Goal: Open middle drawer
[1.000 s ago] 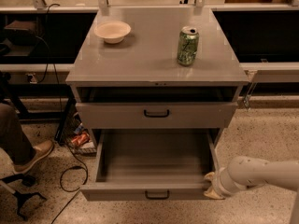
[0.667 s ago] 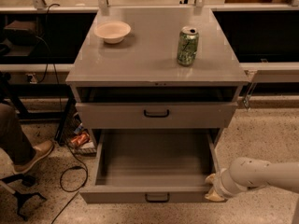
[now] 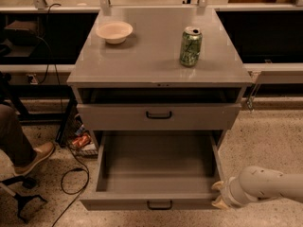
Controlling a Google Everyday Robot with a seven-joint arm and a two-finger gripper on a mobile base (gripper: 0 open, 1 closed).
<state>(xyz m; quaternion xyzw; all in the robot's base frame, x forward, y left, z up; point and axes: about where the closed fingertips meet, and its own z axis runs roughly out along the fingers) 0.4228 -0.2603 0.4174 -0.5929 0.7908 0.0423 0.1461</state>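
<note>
The middle drawer (image 3: 156, 162) is pulled far out of the grey cabinet. Its plain grey interior is bare, and its front panel with a small black handle (image 3: 159, 205) faces the bottom of the view. My gripper (image 3: 218, 195), on a cream arm coming in from the right edge, sits at the drawer's front right corner. Its two cream fingertips (image 3: 218, 186) are apart and grip the right end of the drawer's front panel. Above it, a thinner drawer front with a black handle (image 3: 158, 115) stands slightly out, with a dark gap over it. Any drawer below is hidden.
On the cabinet top (image 3: 156, 56) stand a green can (image 3: 191, 46) and a white bowl (image 3: 114, 31). A person's leg and shoe (image 3: 33, 155) and a chair base (image 3: 21, 200) are at the left. Cables (image 3: 71, 174) lie on the floor.
The gripper has shifted slightly lower in the view beside the drawer's front right corner. The drawer stays pulled out.
</note>
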